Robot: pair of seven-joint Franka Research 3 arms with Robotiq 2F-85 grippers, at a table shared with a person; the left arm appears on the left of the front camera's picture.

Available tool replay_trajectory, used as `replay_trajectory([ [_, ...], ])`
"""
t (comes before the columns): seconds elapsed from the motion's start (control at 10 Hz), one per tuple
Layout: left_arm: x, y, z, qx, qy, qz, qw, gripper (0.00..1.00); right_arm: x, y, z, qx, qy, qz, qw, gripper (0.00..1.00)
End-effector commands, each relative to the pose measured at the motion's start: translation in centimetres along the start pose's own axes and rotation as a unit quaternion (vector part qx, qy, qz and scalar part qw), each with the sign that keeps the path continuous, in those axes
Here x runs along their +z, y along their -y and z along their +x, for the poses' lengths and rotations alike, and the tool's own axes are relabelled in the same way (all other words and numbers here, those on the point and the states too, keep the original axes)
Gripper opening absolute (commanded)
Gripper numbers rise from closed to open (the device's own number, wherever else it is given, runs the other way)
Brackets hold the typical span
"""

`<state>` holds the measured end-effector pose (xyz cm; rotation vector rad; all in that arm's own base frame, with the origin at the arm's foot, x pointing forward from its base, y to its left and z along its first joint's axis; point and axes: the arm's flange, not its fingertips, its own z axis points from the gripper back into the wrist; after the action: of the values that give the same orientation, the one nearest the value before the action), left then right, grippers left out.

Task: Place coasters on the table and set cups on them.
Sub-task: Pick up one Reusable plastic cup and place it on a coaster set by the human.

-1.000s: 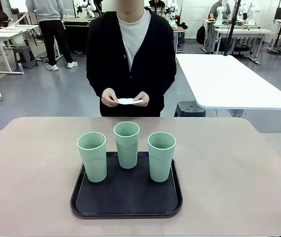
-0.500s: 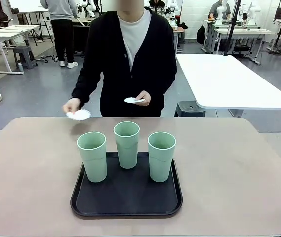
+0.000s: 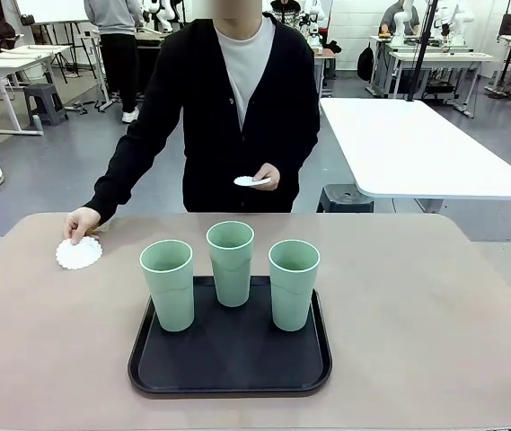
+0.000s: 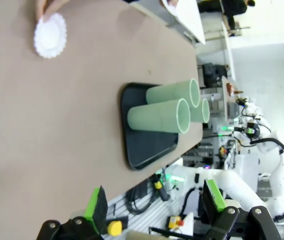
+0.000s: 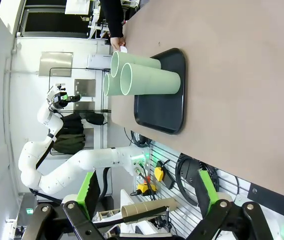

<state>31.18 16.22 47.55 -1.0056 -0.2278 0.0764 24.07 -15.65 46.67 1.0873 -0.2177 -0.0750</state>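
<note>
Front view: a person stands at the far side of the table (image 3: 417, 305). One hand (image 3: 83, 222) rests its fingertips on the far edge of a coaster (image 3: 79, 253) lying flat on the tabletop, at about 9 o'clock from the tray (image 3: 228, 359) and well apart from it. The other hand (image 3: 266, 176) holds a second coaster (image 3: 251, 181) up at waist height, off the table. Three cups stand upright on the black tray: the left cup (image 3: 167, 285), the middle cup (image 3: 231, 263) farther back, and the right cup (image 3: 294, 284).

Left wrist view: the left claw (image 4: 155, 202) is spread wide, with nothing between its green pads, and hangs off the near edge of the table. The flat coaster lies at about 11 o'clock from it, well apart, with fingertips on its far rim. The tray with the cups sits at about 12 o'clock, nearer than the coaster.

Right wrist view: the right claw (image 5: 146, 187) is also spread and holds nothing. The tray and cups lie at about 12 o'clock from it, well apart.
</note>
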Motion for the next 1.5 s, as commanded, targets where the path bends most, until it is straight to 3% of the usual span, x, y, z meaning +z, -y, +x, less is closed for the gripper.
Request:
replay_trajectory([
  [0.0,0.2,-0.1,-0.1,0.001,0.001,-0.004,1.0,1.0,0.2,0.1,-0.1,-0.001,0.001,0.004,1.0,1.0],
  [0.5,0.0,0.0,0.0,0.0,0.0,0.0,1.0,1.0,0.2,0.1,-0.1,-0.001,0.001,0.004,1.0,1.0],
  [0.6,0.7,1.1,1.3,-0.049,-0.045,0.026,0.997,1.0,0.2,0.1,-0.1,-0.001,0.001,0.004,1.0,1.0],
  [0.8,0.4,7.3,4.5,-0.151,-0.115,0.142,0.971,1.0,0.2,0.1,-0.1,-0.001,0.001,0.004,1.0,1.0],
  [0.9,-0.3,10.6,6.2,-0.195,-0.146,0.185,0.952,1.0,0.2,0.1,-0.1,-0.001,0.001,0.004,1.0,1.0],
  [1.1,-5.6,15.3,7.7,-0.3,-0.22,0.316,0.873,1.0,0.2,0.1,-0.1,-0.001,0.001,0.004,1.0,1.0],
  [1.4,-14.9,16.0,7.5,-0.427,-0.288,0.379,0.769,1.0,0.2,0.1,-0.1,-0.001,0.001,0.004,1.0,1.0],
])
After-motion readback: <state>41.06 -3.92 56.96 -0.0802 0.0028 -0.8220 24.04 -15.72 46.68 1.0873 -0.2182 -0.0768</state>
